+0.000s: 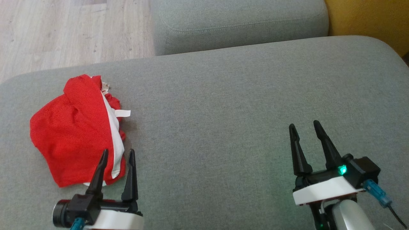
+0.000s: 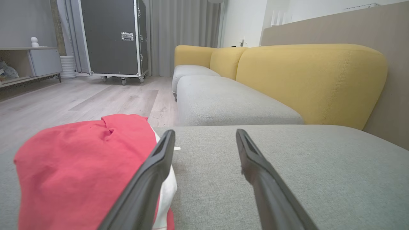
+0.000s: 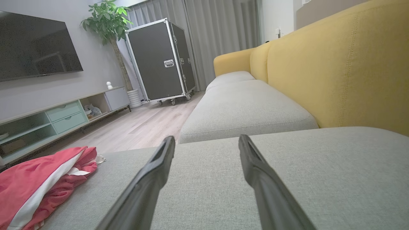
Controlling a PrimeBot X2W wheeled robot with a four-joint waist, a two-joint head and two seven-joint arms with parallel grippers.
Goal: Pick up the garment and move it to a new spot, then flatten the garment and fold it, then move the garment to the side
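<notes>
The garment (image 1: 73,134), a crumpled red cloth piece with a white band down one side, lies bunched on the left part of the wide grey fabric sofa seat (image 1: 223,111), close to that seat's left edge. Nearest the robot, the left gripper (image 1: 118,152) hangs just short of the garment's near right corner, jaws released and holding nothing. In the head view its left finger overlaps the red hem, but I cannot tell whether it touches the cloth. The right gripper (image 1: 304,124) sits well apart over bare cushion, jaws likewise spread and empty. The pick-up looks not yet begun. A likely slip is that closing at this corner catches only the white band or a single layer, so the bundle unrolls and trails instead of lifting whole. The soft upholstery could also be pinched together with the cloth. A sideways drag so near the edge might tip the garment onto the pale wooden floor (image 1: 64,32). The folds hide what kind of garment it is, and where its openings and seams run. A small white tag (image 1: 123,113) juts out at the right, its attachment unclear. Farther off are a second grey seat cushion (image 1: 239,25), the yellow sofa backrest (image 1: 367,19) and a black wheeled flight case (image 2: 111,35).
</notes>
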